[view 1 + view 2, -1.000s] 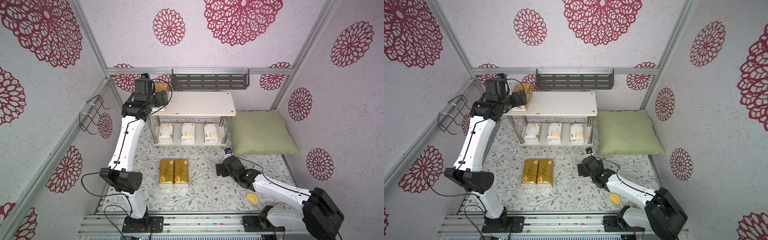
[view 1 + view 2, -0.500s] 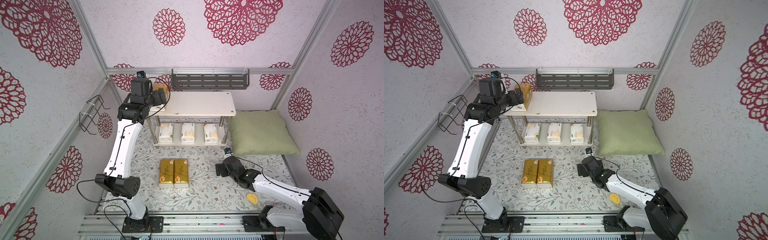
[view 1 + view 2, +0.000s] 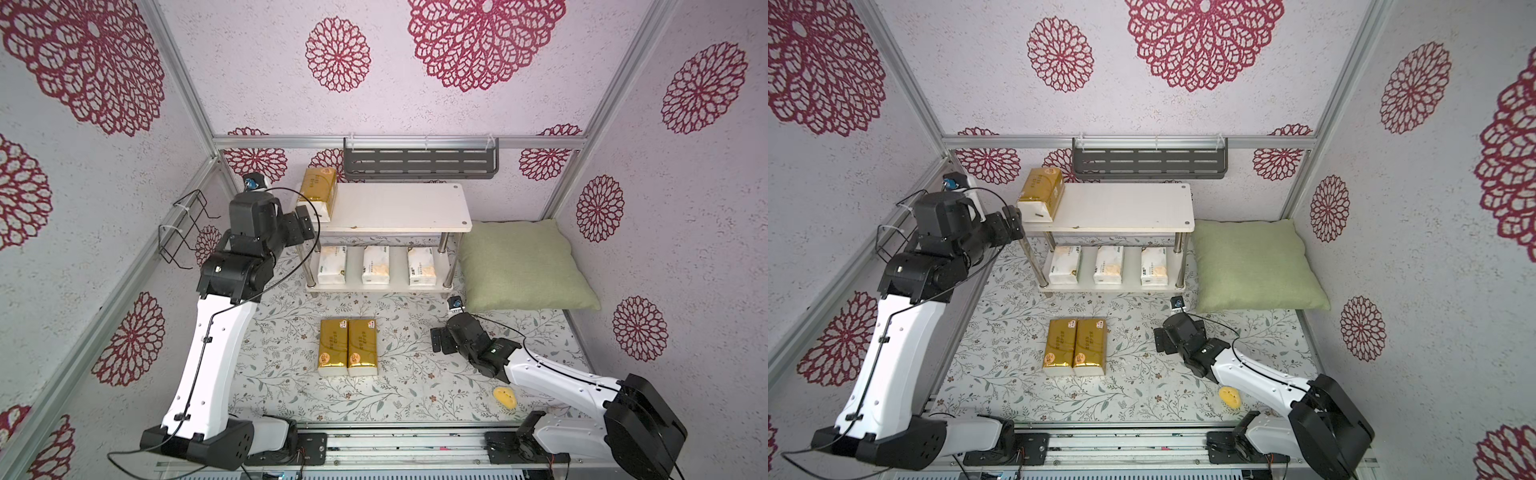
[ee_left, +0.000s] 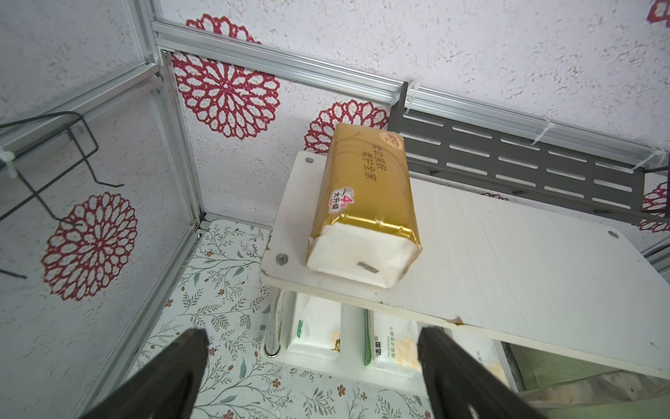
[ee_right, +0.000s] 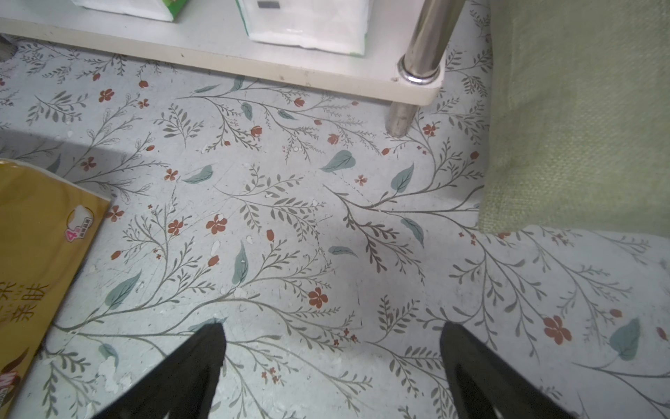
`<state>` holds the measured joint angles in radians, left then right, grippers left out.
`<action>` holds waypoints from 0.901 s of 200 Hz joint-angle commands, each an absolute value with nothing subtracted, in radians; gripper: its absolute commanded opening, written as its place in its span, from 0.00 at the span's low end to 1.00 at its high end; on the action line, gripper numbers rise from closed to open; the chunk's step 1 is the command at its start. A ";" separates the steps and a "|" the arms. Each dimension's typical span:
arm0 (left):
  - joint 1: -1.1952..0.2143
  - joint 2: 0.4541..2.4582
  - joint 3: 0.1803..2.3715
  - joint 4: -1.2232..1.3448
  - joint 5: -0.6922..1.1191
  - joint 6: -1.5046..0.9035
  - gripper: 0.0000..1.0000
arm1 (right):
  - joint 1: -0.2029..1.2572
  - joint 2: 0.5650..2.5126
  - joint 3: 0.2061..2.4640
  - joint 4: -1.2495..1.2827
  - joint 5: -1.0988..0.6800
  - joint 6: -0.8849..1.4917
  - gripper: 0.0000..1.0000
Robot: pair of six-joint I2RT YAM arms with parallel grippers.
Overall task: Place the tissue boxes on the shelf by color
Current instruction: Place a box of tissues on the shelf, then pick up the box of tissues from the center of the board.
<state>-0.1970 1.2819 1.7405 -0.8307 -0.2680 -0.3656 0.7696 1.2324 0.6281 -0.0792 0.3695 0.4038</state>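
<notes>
1 gold tissue box [image 4: 366, 196] is laid on the shelf's [image 4: 507, 261] top board, just beyond the released left claw [image 4: 313, 332]; 2 more gold boxes [image 3: 362, 345] are seen near the released right claw [image 5: 331, 326].

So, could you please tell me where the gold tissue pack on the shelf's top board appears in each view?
Top view: gold tissue pack at the left end, top board of the shelf.
Top view: same end.
Left wrist: picture centre.
Right wrist: not in it.
Landmark: dark grey wall rack behind it, in all but the right wrist view.
</notes>
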 commanded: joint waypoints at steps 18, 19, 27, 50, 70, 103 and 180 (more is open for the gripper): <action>-0.227 1.081 1.467 -0.886 -0.270 -0.487 0.97 | 0.775 1.237 0.631 -0.061 0.382 0.411 0.99; -0.227 1.075 1.460 -0.886 -0.269 -0.489 0.97 | 0.775 1.237 0.632 -0.061 0.382 0.411 0.99; -0.229 1.042 1.408 -0.904 -0.265 -0.515 0.97 | 0.775 1.240 0.634 -0.062 0.381 0.410 0.99; -0.255 0.999 1.285 -0.977 -0.223 -0.590 0.97 | 0.775 1.251 0.645 -0.061 0.377 0.405 0.99; -0.321 0.997 1.175 -1.019 -0.255 -0.649 0.97 | 0.775 1.258 0.652 -0.058 0.379 0.402 0.99; -0.426 1.002 1.034 -1.021 -0.253 -0.740 0.97 | 0.775 1.260 0.650 -0.053 0.380 0.402 0.99; -0.612 1.170 0.846 -0.889 -0.226 -0.863 0.97 | 0.775 1.283 0.646 -0.029 0.367 0.398 0.99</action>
<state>-0.5728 1.1419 0.8680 -0.9581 -0.2298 -0.8188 0.7696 1.2804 0.6281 -0.0528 0.3626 0.4026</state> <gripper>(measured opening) 0.975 0.991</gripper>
